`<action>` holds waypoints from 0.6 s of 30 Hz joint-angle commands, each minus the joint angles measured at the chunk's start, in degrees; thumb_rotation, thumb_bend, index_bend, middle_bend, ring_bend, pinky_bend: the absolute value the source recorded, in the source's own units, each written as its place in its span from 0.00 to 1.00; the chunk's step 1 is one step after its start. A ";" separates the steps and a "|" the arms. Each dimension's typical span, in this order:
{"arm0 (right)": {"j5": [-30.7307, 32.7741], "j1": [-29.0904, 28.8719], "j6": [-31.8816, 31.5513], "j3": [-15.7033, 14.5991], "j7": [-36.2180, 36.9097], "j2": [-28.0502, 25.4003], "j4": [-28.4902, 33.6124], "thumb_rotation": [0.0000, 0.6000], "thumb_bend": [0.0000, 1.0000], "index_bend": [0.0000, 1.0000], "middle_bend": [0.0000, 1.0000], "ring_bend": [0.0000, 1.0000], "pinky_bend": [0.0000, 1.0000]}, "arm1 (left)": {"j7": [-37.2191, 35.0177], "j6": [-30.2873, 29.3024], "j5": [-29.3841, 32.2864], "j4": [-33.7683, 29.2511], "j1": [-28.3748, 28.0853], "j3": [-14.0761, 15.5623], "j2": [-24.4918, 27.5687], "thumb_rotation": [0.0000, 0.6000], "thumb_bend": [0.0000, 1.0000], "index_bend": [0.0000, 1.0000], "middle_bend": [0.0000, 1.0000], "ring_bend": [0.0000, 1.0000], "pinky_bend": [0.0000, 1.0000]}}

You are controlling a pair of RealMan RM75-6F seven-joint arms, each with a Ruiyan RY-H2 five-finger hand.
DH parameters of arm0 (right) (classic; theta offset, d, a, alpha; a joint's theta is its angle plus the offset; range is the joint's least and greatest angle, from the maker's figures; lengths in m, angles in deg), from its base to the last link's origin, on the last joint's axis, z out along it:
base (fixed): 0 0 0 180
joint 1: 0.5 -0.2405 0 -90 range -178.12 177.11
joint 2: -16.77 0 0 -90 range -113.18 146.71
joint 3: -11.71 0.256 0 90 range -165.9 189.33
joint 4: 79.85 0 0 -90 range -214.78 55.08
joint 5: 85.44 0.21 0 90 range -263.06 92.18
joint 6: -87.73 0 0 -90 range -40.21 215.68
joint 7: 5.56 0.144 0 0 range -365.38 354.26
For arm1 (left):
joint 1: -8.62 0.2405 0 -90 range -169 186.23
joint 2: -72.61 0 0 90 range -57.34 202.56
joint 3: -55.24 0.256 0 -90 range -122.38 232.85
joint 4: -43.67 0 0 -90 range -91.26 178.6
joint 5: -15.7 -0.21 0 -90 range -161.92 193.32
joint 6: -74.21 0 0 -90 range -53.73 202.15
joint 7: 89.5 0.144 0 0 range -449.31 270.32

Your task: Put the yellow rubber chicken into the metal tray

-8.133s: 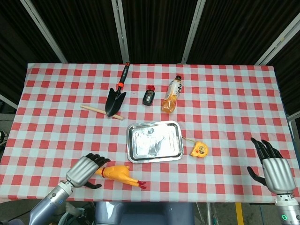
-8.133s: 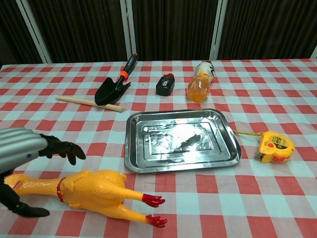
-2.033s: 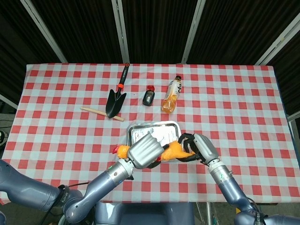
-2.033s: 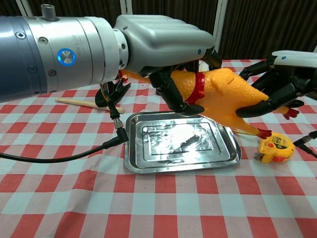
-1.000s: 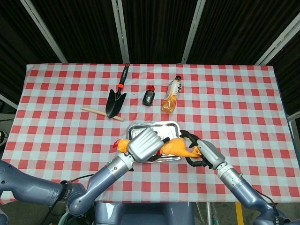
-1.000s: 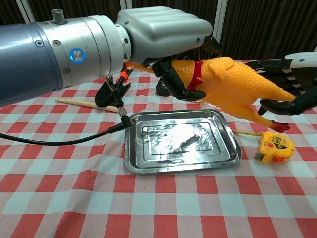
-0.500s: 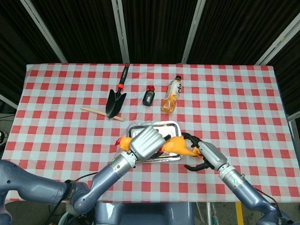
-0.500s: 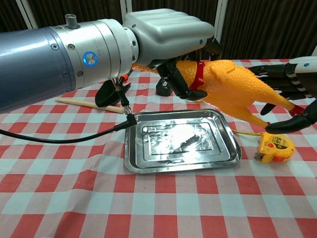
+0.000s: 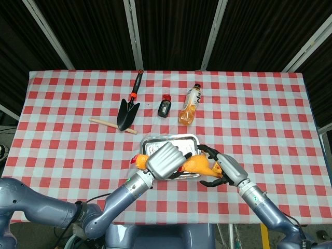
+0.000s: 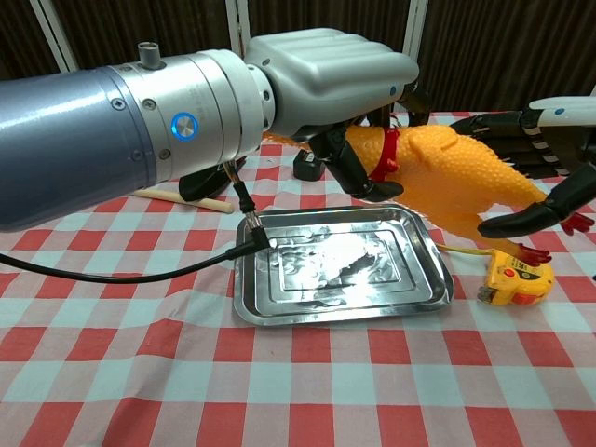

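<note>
The yellow rubber chicken (image 10: 456,182) hangs in the air over the right part of the metal tray (image 10: 244,279), tilted with its red feet down to the right. My left hand (image 10: 326,70) grips it at the neck by the red collar. My right hand (image 10: 549,158) is at the chicken's rear with fingers spread, the thumb in front of the legs; I see no firm grip. In the head view the left hand (image 9: 166,160) and chicken (image 9: 197,165) cover the near half of the tray (image 9: 171,136), with the right hand (image 9: 228,171) at its right.
A yellow tape measure (image 10: 517,277) lies just right of the tray. Behind the tray lie a black garden trowel (image 9: 127,106), a wooden stick (image 9: 111,124), a small black device (image 9: 164,108) and an orange drink bottle (image 9: 190,104).
The left hand has carried the chicken right and up over the tray. The right hand's thumb has moved across the front of the chicken's legs.
</note>
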 commanded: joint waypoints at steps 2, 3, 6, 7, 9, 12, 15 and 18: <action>1.57 -0.04 -0.88 0.31 -1.37 1.07 -0.43 1.00 0.22 0.28 0.25 0.25 0.32 | 0.20 0.06 0.07 -0.07 -0.03 -0.05 -0.13 1.00 0.51 0.61 0.72 0.65 0.81; 1.93 -0.06 -1.01 0.31 -1.81 1.22 -0.42 1.00 0.22 0.32 0.28 0.28 0.33 | 0.22 0.03 0.08 -0.13 -0.02 -0.09 -0.13 1.00 0.51 0.61 0.72 0.65 0.81; 3.00 0.01 -1.69 0.43 -2.95 1.72 -0.28 1.00 0.22 0.37 0.30 0.30 0.35 | 0.06 0.07 0.16 -0.27 0.05 -0.25 -0.06 1.00 0.51 0.61 0.72 0.65 0.81; 3.37 0.00 -1.80 0.41 -3.40 1.88 -0.21 1.00 0.22 0.38 0.30 0.30 0.36 | 0.00 0.18 0.24 -0.38 0.06 -0.30 0.02 1.00 0.51 0.61 0.72 0.65 0.81; 3.83 -0.07 -1.74 0.37 -3.85 2.09 -0.17 1.00 0.22 0.38 0.31 0.31 0.37 | -0.03 0.32 0.36 -0.52 0.07 -0.31 0.12 1.00 0.51 0.61 0.72 0.65 0.81; 4.35 -0.16 -1.78 0.40 -4.38 2.44 -0.25 1.00 0.24 0.41 0.32 0.32 0.38 | 0.06 0.45 0.56 -0.74 0.08 -0.29 0.27 1.00 0.51 0.61 0.72 0.65 0.81; 4.81 -0.18 -2.01 0.47 -4.88 2.80 -0.34 1.00 0.26 0.44 0.34 0.34 0.39 | 0.16 0.54 0.80 -0.97 0.09 -0.28 0.40 1.00 0.50 0.61 0.72 0.65 0.81; 5.28 -0.14 -2.25 0.57 -5.19 3.08 -0.41 1.00 0.28 0.45 0.35 0.35 0.40 | 0.20 0.72 1.13 -1.23 0.05 -0.30 0.56 1.00 0.50 0.61 0.72 0.65 0.81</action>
